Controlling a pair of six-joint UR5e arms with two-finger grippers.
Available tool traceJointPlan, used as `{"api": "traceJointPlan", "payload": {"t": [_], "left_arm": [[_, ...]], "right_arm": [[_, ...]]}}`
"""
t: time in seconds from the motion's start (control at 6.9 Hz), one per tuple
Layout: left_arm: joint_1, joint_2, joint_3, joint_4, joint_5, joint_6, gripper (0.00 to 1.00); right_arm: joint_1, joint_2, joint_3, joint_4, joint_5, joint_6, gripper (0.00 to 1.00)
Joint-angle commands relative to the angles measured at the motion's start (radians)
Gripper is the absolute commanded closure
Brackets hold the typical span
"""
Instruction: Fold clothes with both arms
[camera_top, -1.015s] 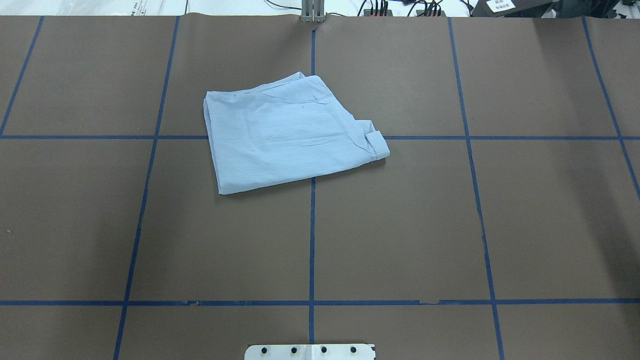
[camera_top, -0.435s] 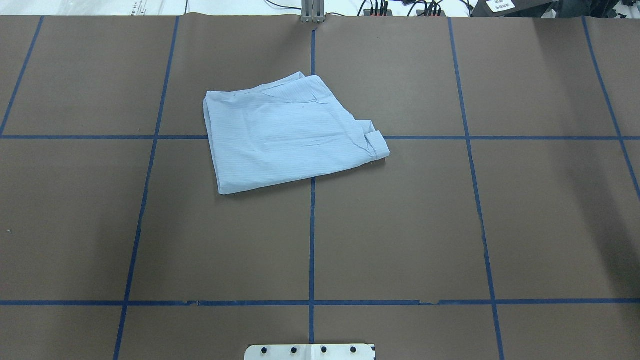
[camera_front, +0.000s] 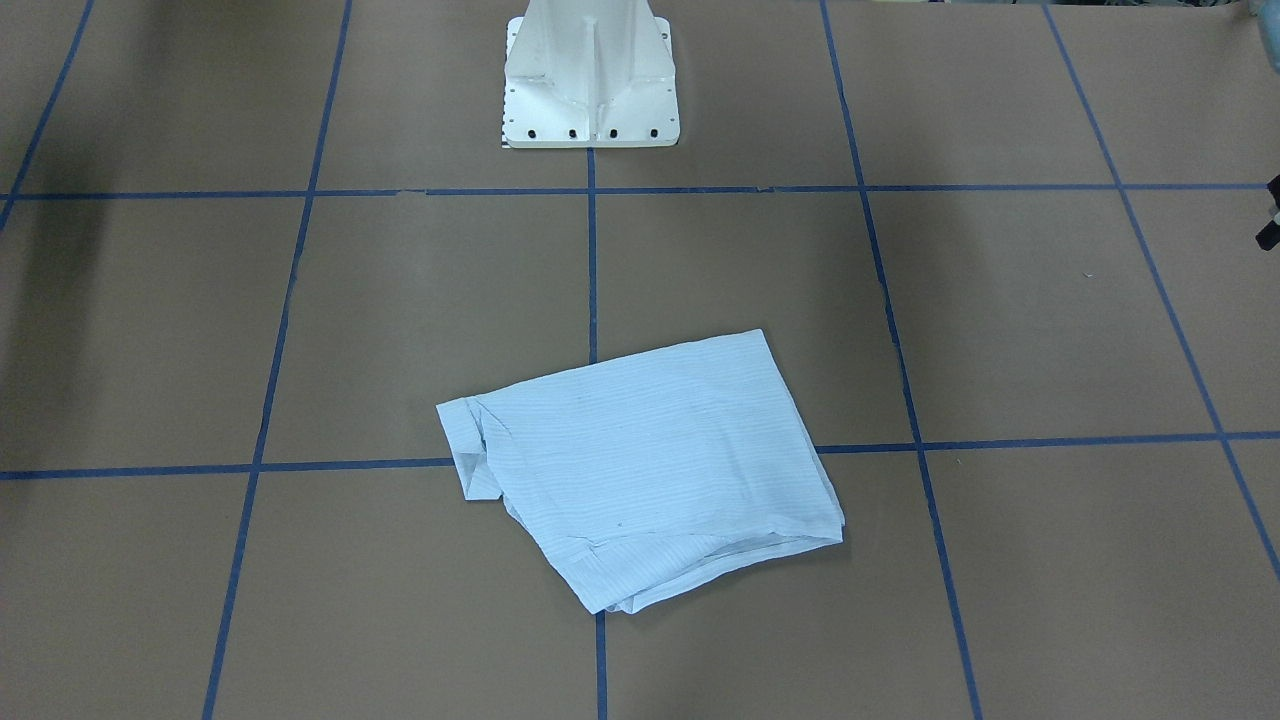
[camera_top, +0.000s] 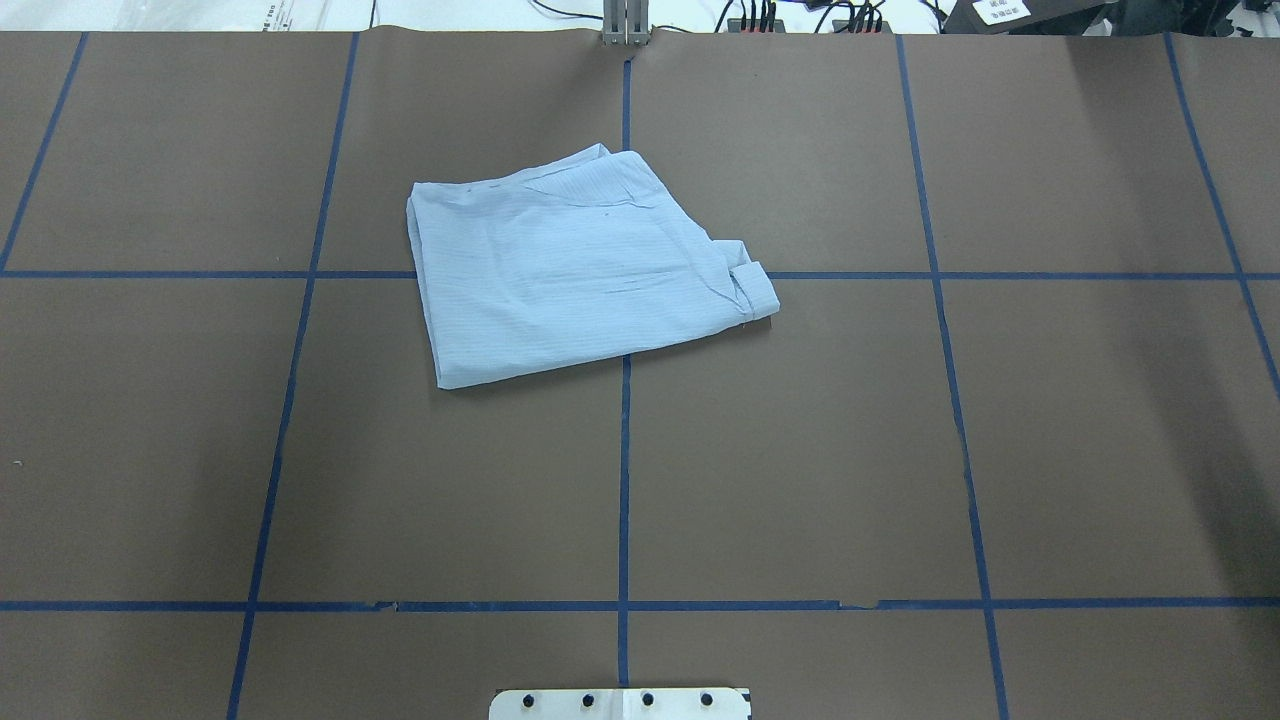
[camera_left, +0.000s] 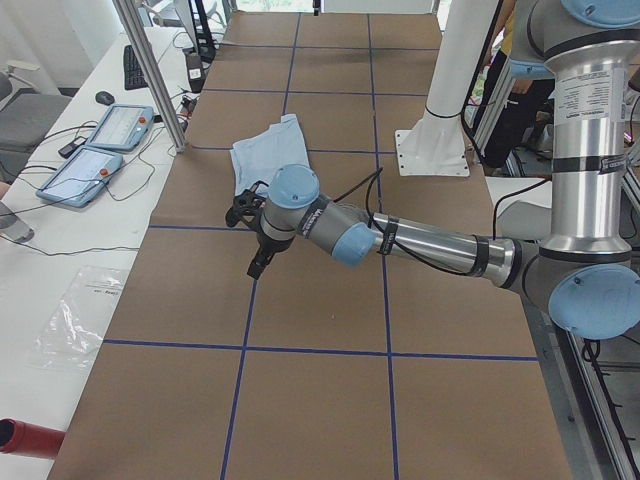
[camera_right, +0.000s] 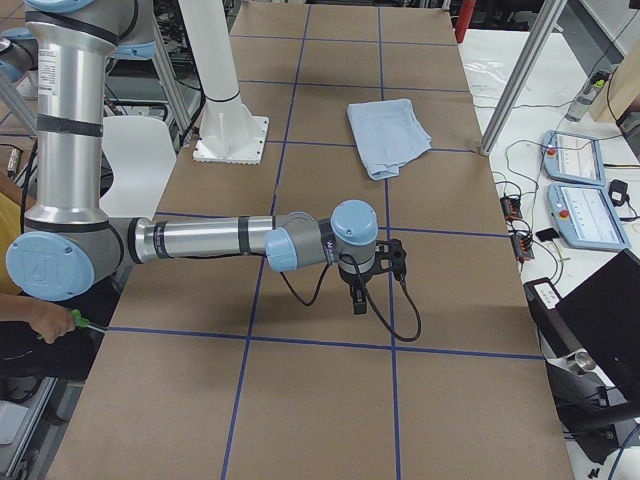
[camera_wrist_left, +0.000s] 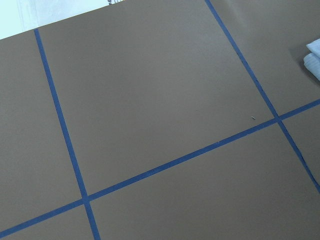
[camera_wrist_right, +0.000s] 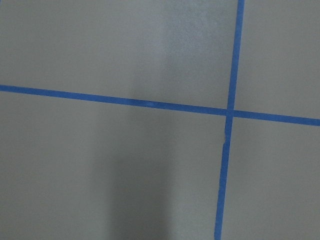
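Table (camera_top: 800, 450): covered edge to edge in brown paper, ruled into large squares by blue tape (camera_top: 623, 480). Paper lies flat; small nicks are noted along the near tape line.

Left end: a white bench (camera_left: 60, 250) runs along the far side, carrying two teach pendants (camera_left: 120, 125), a keyboard (camera_left: 133, 65), a clear plastic bag (camera_left: 75, 320) and an aluminium post (camera_left: 150, 70). The left arm (camera_left: 430, 245) is held well above the paper, its left gripper (camera_left: 257, 265) pointed down at bare paper, well apart from the shirt. Whether its claw is apart or together cannot be told. Its wrist camera takes in only paper, two tape crossings, a corner of cloth at the right edge and some of the white bench at the top left.

Centre: the shirt (camera_top: 580, 270) is laid flat on the far half, folded to a rough rectangle, astride the middle line and across a tape crossing. A small turned-back flap is seen at its right corner. The white pedestal (camera_front: 590, 80) is bolted at the near edge.

Right end: the right arm (camera_right: 200, 240) is held low, the right gripper (camera_right: 358, 300) aimed down, well apart from the shirt; finger state cannot be told. The same two pendants (camera_right: 573, 158) and a laptop (camera_right: 600, 320) are set on the bench there.
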Motion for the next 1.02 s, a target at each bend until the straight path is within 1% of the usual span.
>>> {"api": "traceJointPlan", "payload": {"t": [0.0,0.44,0.58,0.73,0.87], "left_arm": [[0.000,0.000,0.001,0.000,0.001,0.000,0.00],[0.000,0.000,0.003,0.000,0.001,0.002,0.00],[0.000,0.000,-0.003,0.000,0.000,0.000,0.00],[0.000,0.000,-0.003,0.000,0.000,0.000,0.00],[0.000,0.000,-0.005,-0.002,0.000,0.000,0.00]], "right_arm": [[0.000,0.000,-0.005,0.022,0.000,0.002,0.00],[0.001,-0.002,-0.008,0.022,0.001,0.002,0.00],[0.001,-0.003,-0.011,0.022,0.011,0.004,0.00],[0.001,-0.002,-0.023,0.022,0.041,0.004,0.00],[0.000,-0.002,-0.026,0.021,0.046,0.004,0.00]]}}
